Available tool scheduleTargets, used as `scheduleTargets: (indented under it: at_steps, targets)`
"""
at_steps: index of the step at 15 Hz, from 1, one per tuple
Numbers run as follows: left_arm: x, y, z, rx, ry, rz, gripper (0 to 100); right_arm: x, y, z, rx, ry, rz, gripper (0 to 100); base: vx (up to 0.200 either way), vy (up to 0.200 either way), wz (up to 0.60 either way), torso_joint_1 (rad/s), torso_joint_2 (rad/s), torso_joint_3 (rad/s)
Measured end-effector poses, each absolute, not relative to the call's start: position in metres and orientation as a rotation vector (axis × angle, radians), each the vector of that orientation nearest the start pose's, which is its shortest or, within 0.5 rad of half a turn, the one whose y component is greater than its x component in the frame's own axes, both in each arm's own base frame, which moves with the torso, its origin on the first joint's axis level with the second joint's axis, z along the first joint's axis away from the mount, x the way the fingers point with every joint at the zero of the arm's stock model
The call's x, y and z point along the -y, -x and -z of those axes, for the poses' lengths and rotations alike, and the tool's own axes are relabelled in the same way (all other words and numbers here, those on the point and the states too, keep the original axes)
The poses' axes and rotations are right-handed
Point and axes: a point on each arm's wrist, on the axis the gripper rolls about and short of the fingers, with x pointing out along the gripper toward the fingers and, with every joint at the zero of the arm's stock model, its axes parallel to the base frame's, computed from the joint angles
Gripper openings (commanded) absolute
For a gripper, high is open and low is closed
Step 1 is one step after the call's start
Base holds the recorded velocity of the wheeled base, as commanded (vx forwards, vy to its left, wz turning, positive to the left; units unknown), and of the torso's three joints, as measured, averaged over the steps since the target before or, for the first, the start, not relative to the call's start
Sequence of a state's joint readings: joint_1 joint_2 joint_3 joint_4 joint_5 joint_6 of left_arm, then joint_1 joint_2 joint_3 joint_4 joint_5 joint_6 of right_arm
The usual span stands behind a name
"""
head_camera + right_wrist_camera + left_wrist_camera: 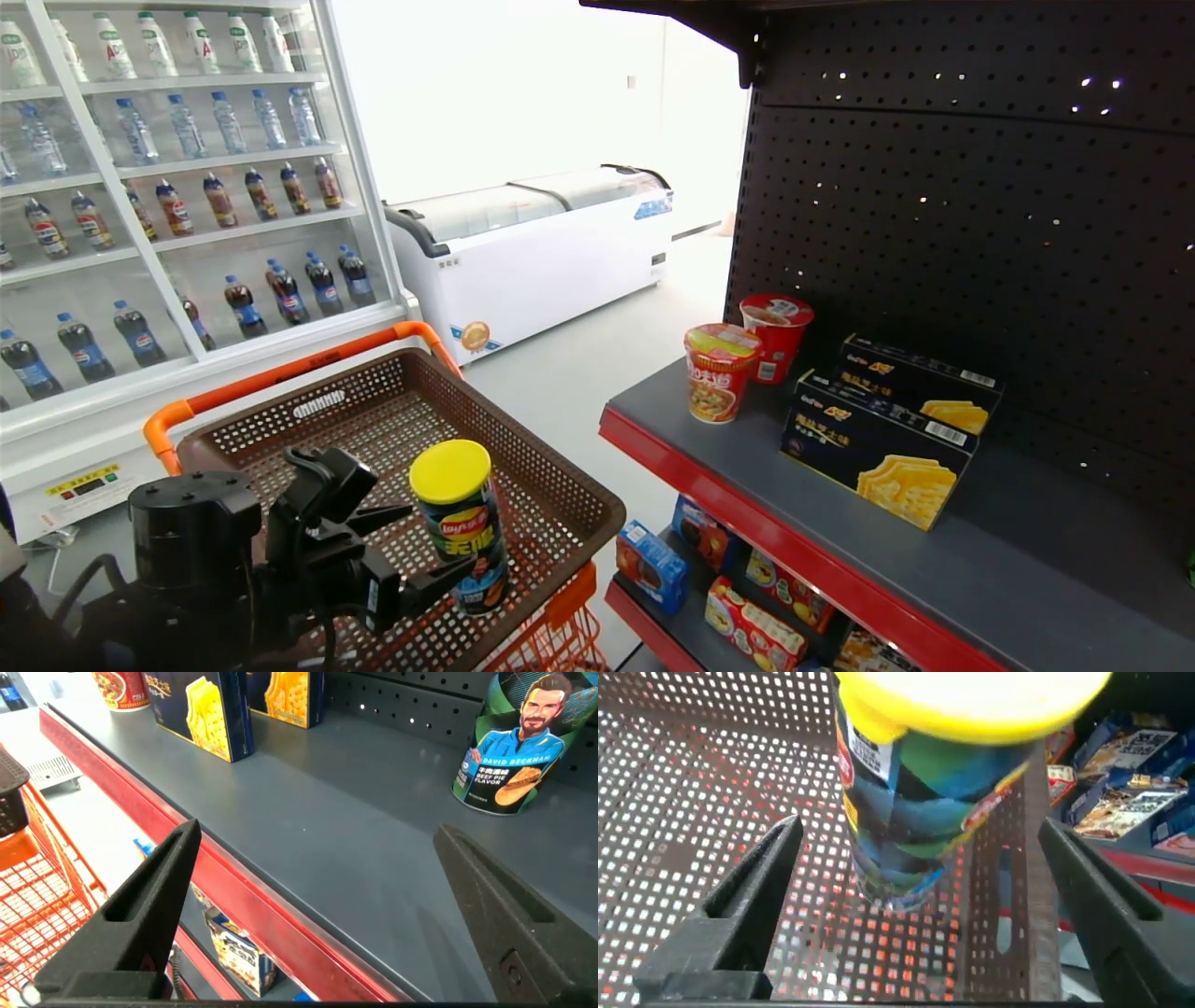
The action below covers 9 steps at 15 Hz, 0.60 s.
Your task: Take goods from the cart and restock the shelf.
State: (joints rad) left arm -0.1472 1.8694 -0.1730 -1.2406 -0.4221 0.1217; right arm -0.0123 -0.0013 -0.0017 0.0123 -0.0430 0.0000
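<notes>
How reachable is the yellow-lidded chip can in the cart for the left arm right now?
Probably yes: the open left pincer flanks the chip can on both sides, with nothing between them.

Open shelf (355, 849) room runs between the boxes (210, 714) and green can (509, 751).

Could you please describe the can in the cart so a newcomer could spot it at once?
Find the brown perforated plastic cart basket with an orange handle, left of the red-edged grey shelf. Upright inside it stands a tall blue-green cylindrical can. Its flat yellow lid sets it apart from the noodle cups and dark boxes on the shelf.
</notes>
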Motion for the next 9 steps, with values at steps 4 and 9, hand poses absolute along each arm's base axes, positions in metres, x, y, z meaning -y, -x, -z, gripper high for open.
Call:
scheduleTargets:
  at_steps: [4, 9]
  targets:
    - [0.051, -0.239, -0.049, -0.372, -0.064, 0.613, 100, 0.001, 0.023, -0.075, -0.009, 0.0, 0.055, 100, 0.0, 0.0, 0.0, 0.0, 0.0, 0.0]
    - [0.057, -0.256, -0.033, -0.393, -0.064, 0.623, 100, 0.001, 0.023, -0.075, -0.009, 0.0, 0.055, 100, 0.0, 0.0, 0.0, 0.0, 0.0, 0.0]
